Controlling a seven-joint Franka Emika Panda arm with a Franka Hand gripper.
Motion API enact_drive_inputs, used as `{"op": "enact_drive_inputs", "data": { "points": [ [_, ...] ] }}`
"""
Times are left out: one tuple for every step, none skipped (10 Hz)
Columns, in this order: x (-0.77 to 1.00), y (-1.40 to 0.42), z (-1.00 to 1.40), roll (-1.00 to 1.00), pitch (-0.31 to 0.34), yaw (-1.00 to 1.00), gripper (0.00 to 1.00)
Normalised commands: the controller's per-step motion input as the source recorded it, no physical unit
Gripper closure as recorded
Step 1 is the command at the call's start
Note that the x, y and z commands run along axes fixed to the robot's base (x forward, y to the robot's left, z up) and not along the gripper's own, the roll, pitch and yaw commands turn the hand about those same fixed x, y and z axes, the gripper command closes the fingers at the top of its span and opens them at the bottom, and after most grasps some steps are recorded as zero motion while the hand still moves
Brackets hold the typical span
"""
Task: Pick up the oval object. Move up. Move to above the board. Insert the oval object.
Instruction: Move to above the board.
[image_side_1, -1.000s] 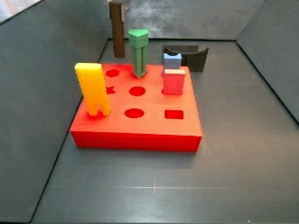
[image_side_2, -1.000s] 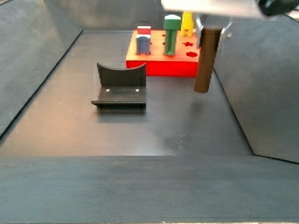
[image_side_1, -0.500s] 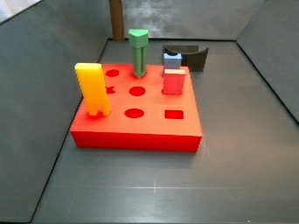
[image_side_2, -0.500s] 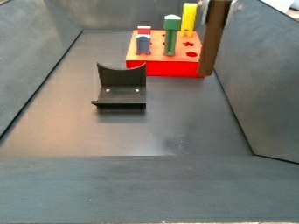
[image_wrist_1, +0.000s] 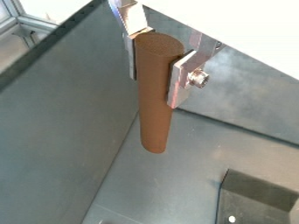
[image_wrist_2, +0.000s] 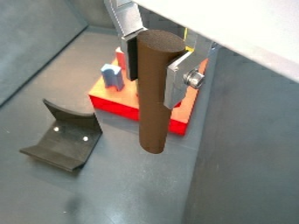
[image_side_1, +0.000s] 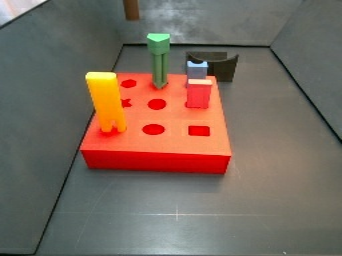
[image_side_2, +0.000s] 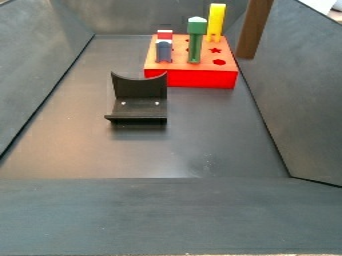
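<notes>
The pincer (image_wrist_1: 156, 59), high above the worktop (image_side_2: 174, 140), shows flat plates of brushed, silvery metal with a bright screw head, clamped on the oval object (image_wrist_1: 153, 96), whose brown surface looks matt and smooth. The board (image_side_1: 158, 140) looks like smooth, slightly glossy red plastic. The fixture (image_side_2: 136, 98) is dull black. The worktop is dark grey, matt, with faint sheen.
</notes>
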Motion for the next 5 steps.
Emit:
{"op": "enact_drive_inputs", "data": {
  "points": [
    [-0.06,0.09,0.95,0.00,0.064,-0.02,1.00],
    [-0.03,0.06,0.73,0.00,0.079,-0.02,1.00],
    [-0.01,0.05,0.56,0.00,0.080,-0.02,1.00],
    [-0.01,0.04,0.45,0.00,0.079,-0.02,1.00],
    [0.00,0.02,0.17,0.00,0.080,-0.02,1.00]
  ]
}}
